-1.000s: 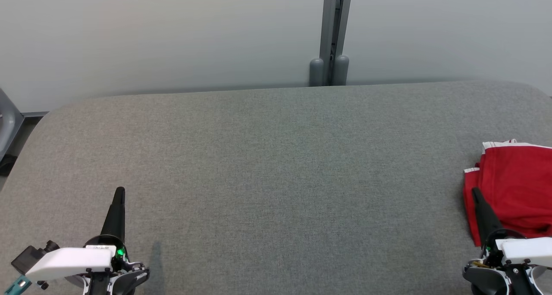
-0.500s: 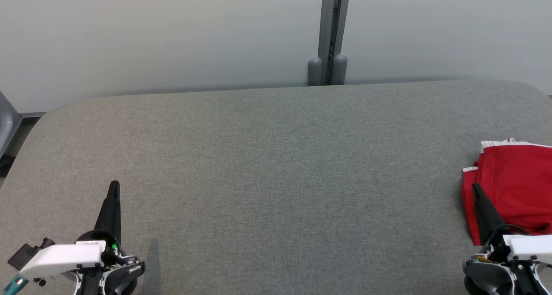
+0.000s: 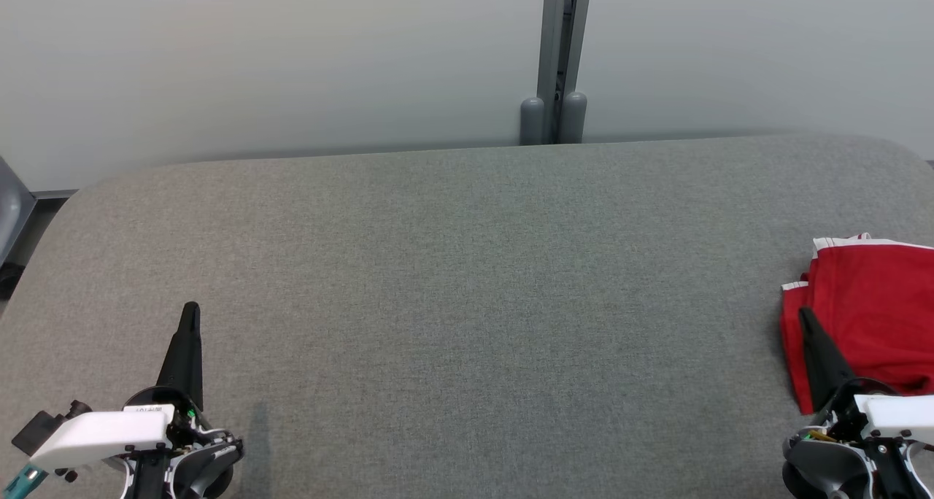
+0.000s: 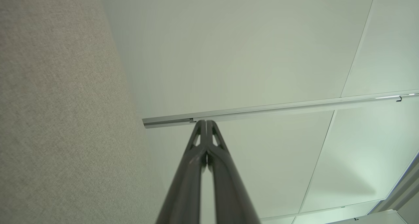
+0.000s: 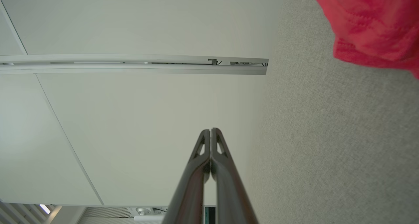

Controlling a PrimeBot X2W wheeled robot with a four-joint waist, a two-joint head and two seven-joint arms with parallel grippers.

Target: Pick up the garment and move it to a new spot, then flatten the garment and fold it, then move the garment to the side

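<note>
The garment is red with white trim and lies folded at the right edge of the grey table; the picture's right border cuts it off. My right gripper is shut and empty, its dark tip showing against the garment's left edge. In the right wrist view the shut right gripper points at the wall, with the garment at the upper right. My left gripper is shut and empty above the table's near left part. The left wrist view has the shut left gripper against the wall.
A pale wall with a grey vertical rail and two grey stubs stands behind the table. A dark grey object shows beyond the table's left edge. The fabric top between the two grippers is bare.
The left gripper has shifted slightly left and away from me over the table. The right gripper and the garment have barely moved; the camera has shifted slightly.
</note>
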